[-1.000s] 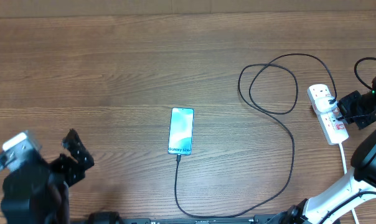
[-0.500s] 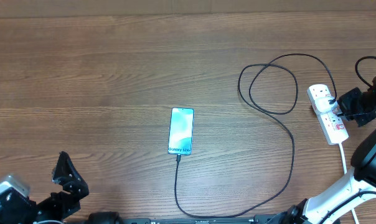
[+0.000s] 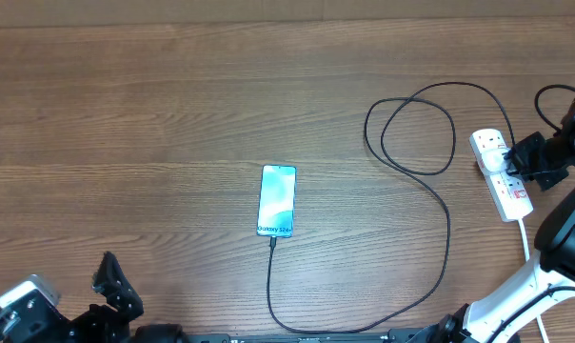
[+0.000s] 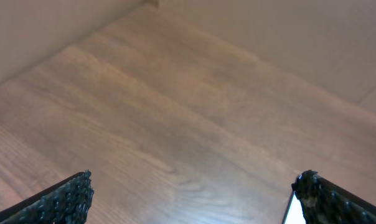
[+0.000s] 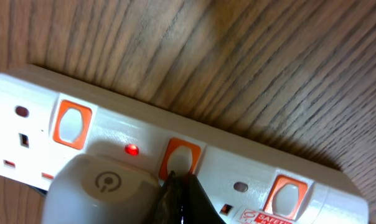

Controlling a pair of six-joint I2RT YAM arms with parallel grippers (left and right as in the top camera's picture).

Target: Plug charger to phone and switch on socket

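Bottom left: left gripper (image 3: 116,291) spread wide, holding nothing, well apart from phone (image 3: 277,201) at centre. Charger (image 3: 448,229) meets phone's lower end and loops right to white socket (image 3: 511,198). Right gripper (image 3: 517,167) pinched closed, tip on middle orange switch (image 5: 180,155). Only the right wrist view shows the red lamp (image 5: 132,150) lit.

On left arm (image 3: 30,314) jaws gape wide; on right arm (image 3: 562,233), pinched together.

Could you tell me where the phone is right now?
Overhead view: the slim blue-screened smartphone lies mid-table, thin black charger cable at its near end, far left of the white power strip.
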